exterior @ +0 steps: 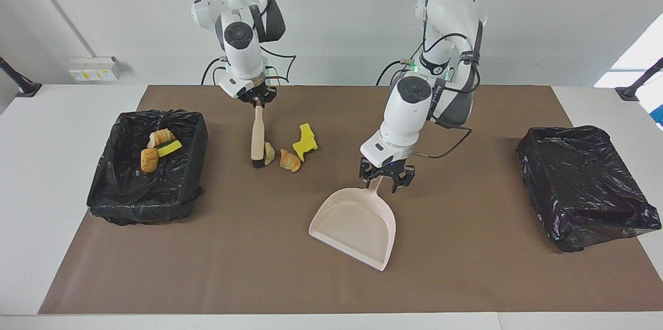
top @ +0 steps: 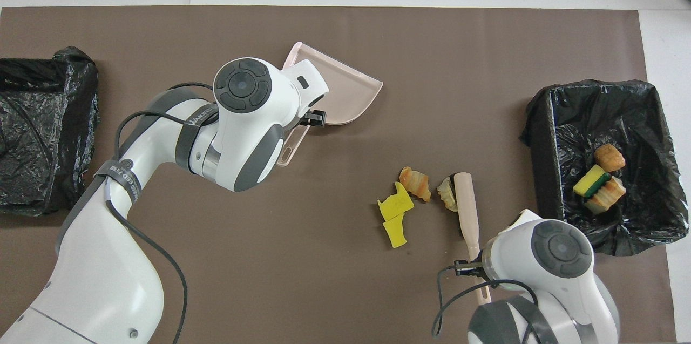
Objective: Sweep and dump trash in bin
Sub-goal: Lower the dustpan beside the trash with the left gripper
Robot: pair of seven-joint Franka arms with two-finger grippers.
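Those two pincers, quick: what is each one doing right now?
Left pincer: closed on the dustpan handle.
Right pincer: shut on the brush handle.

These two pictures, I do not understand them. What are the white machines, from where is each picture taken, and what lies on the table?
They are two robot arms at a table with a brown mat. One picture faces them; the other looks down from above them. The left gripper holds a beige dustpan by its handle. The right gripper, shut, holds a hand brush beside loose scraps. More scraps lie in the black-lined bin at the right arm's end; another bin stands at the left arm's end.
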